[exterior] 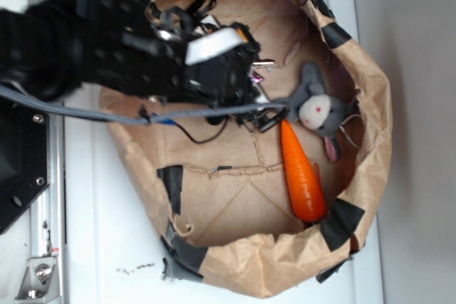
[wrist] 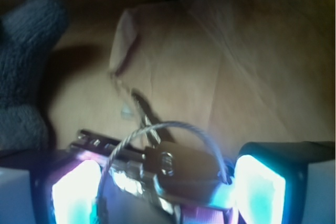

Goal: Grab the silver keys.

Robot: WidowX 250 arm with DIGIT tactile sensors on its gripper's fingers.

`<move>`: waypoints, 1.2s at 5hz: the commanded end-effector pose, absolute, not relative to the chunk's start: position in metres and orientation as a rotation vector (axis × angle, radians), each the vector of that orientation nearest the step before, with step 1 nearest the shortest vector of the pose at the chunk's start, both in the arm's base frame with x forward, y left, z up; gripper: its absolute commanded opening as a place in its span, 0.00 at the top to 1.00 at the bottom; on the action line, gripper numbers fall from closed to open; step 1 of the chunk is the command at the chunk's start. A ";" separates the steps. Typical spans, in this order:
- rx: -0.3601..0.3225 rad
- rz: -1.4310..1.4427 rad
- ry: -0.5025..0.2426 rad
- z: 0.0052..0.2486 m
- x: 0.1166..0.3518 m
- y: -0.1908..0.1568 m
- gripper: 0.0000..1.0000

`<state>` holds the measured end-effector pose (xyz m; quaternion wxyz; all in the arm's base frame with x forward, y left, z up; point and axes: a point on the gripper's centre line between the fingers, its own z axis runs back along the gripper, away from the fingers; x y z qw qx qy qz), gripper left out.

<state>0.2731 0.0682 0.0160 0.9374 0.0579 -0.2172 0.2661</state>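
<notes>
My wrist view shows my gripper [wrist: 168,182] open around the silver keys [wrist: 157,166]; the exterior view alone shows the carrot [exterior: 303,176] beside the bunny [exterior: 317,110].

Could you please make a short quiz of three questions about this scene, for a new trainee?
1. True or false: the silver keys lie between the fingers of the gripper.
2. Which toy lies right beside the grey plush bunny? A) blue car B) orange carrot C) green ball
3. Fill in: the toys sit inside a brown ____ bag.

Key: 1 true; 2 B; 3 paper.
</notes>
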 end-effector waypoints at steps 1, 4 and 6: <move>0.095 0.557 -0.449 0.022 0.280 0.068 1.00; 0.093 0.535 -0.450 0.024 0.280 0.065 1.00; 0.091 0.524 -0.437 0.037 0.276 0.065 1.00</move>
